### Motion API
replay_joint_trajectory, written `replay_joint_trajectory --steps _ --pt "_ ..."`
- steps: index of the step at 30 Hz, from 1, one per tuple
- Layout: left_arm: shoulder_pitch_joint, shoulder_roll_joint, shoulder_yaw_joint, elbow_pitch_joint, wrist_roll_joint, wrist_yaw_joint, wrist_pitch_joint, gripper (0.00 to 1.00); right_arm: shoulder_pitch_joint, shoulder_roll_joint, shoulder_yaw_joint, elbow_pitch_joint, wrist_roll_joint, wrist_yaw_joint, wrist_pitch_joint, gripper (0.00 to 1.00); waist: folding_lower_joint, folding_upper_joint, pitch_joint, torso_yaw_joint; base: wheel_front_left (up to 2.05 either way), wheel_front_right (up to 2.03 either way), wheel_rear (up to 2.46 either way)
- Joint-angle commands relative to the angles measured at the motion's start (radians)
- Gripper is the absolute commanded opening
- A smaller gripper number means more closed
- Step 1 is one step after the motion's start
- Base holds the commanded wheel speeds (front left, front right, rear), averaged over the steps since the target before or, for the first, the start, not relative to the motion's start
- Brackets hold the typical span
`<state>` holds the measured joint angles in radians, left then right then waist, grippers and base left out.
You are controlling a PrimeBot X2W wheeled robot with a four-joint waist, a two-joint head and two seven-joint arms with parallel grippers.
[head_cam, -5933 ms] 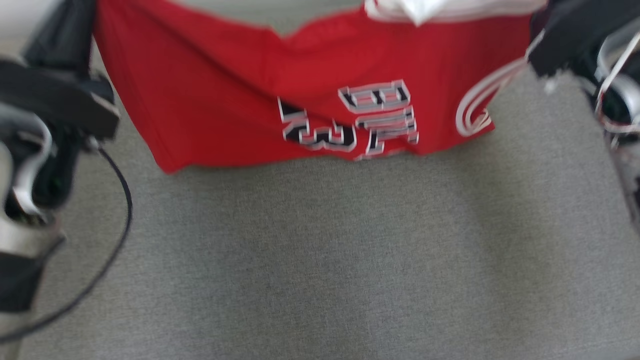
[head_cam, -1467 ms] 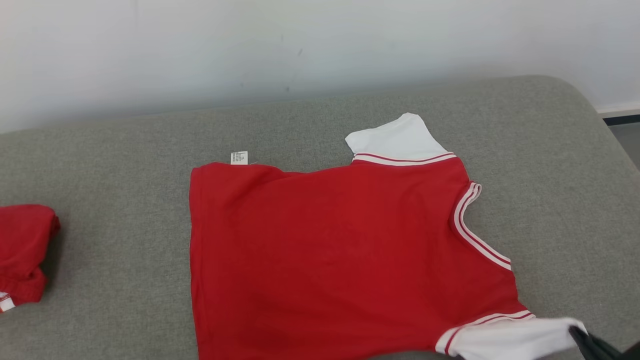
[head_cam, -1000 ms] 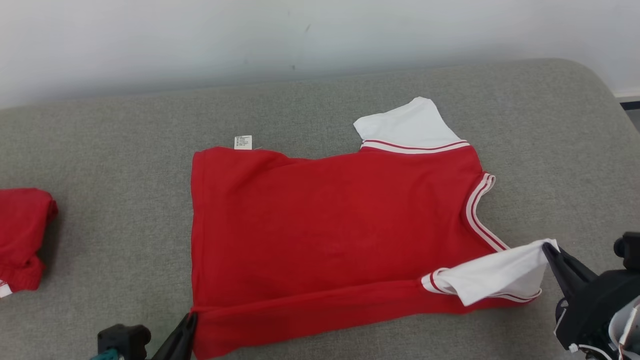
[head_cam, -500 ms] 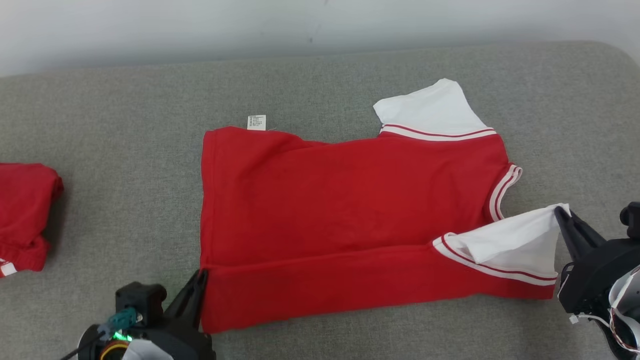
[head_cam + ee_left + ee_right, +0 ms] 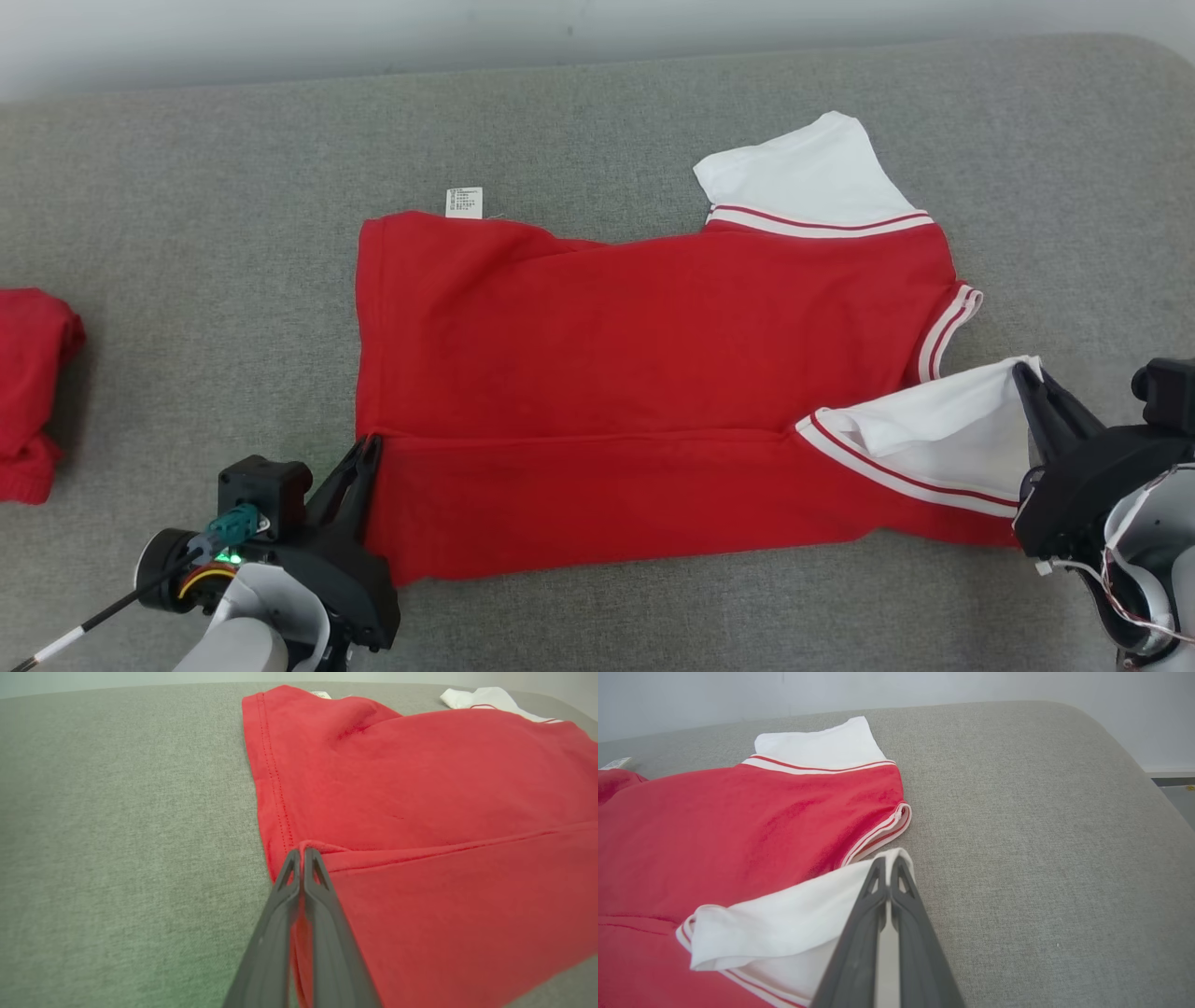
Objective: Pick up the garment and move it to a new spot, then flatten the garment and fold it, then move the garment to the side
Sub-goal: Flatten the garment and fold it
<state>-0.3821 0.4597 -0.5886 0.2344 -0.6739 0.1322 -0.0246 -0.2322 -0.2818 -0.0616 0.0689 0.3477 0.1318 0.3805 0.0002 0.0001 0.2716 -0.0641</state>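
Red garment (image 5: pixel 607 327) lies flat on grey cushion (image 5: pixel 187 187); left gripper (image 5: pixel 372 442) pinches its hem corner, right gripper (image 5: pixel 1020 371) its white sleeve (image 5: pixel 934 420), both clamped, near edge doubled over, evidently for the first fold

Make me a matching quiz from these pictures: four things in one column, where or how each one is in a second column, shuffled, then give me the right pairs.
1. left end effector
2. right end effector
3. white tag
4. red bundle

A. lies apart from the shirt, at the head view's left edge
B. shut on the near white sleeve of the red shirt
C. sticks out at the shirt's far edge
D. shut on the shirt's red hem corner

Pairs: 1-D, 2-B, 3-C, 4-A.
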Motion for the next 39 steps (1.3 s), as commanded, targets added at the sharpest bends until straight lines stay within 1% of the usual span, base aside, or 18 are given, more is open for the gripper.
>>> replay_joint_trajectory --steps 1,2,3,4,8,12,18,21,24,29,35,39 --pt "-0.007 -0.006 -0.003 0.015 0.006 -0.002 -0.005 0.0 -0.02 0.008 0.0 0.013 -0.013 -0.003 -0.016 0.27 -0.0002 -0.0001 0.005 -0.005 0.0 0.0 0.0" --pt "-0.01 -0.008 -0.002 0.021 0.007 0.001 -0.01 0.0 -0.025 0.016 -0.001 0.022 -0.012 -0.003 -0.023 1.0 -0.0002 -0.0001 0.006 -0.006 0.0 0.0 0.0" --pt "-0.011 -0.01 -0.001 0.029 0.008 0.006 -0.015 0.24 -0.032 0.023 -0.001 0.027 -0.011 -0.003 -0.036 1.0 -0.0002 -0.0001 0.007 -0.006 0.0 0.0 0.0" --pt "-0.009 -0.012 0.001 0.035 0.007 0.009 -0.022 1.0 -0.036 0.025 -0.001 0.032 -0.011 -0.003 -0.045 1.0 -0.0002 -0.0001 0.006 -0.006 0.0 0.0 0.0" --pt "0.024 -0.016 0.005 0.054 0.014 0.027 -0.06 1.0 -0.043 0.036 -0.002 0.04 0.002 -0.003 -0.084 1.0 -0.0002 -0.0001 -0.013 -0.006 0.0 0.0 0.0" --pt "0.076 -0.008 0.009 0.053 0.018 0.047 -0.098 1.0 -0.007 0.038 -0.014 0.014 0.029 -0.003 -0.084 1.0 -0.0002 -0.0001 -0.045 -0.003 0.0 0.0 0.0" --pt "0.167 0.002 -0.005 0.01 0.02 0.08 -0.116 1.0 0.092 0.045 -0.075 -0.049 0.034 -0.003 0.002 1.0 -0.0002 -0.0001 -0.085 0.007 0.0 0.0 0.0" --pt "0.198 -0.002 -0.012 -0.011 0.013 0.097 -0.106 1.0 0.143 0.066 -0.117 -0.088 0.027 -0.003 0.048 1.0 -0.0002 -0.0001 -0.094 0.006 0.0 0.0 0.0" --pt "0.203 -0.009 -0.02 -0.011 0.008 0.102 -0.09 1.0 0.178 0.097 -0.149 -0.103 0.017 -0.003 0.076 1.0 -0.0002 -0.0001 -0.095 0.004 0.0 0.0 0.0" --pt "0.17 -0.027 -0.033 0.007 0.015 0.105 -0.074 1.0 0.189 0.141 -0.173 -0.079 -0.008 -0.003 0.099 1.0 -0.0002 -0.0001 -0.08 -0.007 0.0 0.0 0.0" --pt "0.137 -0.045 -0.05 0.032 0.024 0.126 -0.033 1.0 0.142 0.161 -0.161 -0.005 -0.037 -0.003 0.105 1.0 -0.0002 -0.0001 -0.058 -0.018 0.0 0.0 0.0" --pt "0.125 -0.047 -0.06 0.051 0.024 0.118 -0.015 1.0 0.111 0.162 -0.159 0.055 -0.059 -0.003 0.123 1.0 -0.0002 -0.0001 -0.044 -0.015 0.0 0.0 0.0"
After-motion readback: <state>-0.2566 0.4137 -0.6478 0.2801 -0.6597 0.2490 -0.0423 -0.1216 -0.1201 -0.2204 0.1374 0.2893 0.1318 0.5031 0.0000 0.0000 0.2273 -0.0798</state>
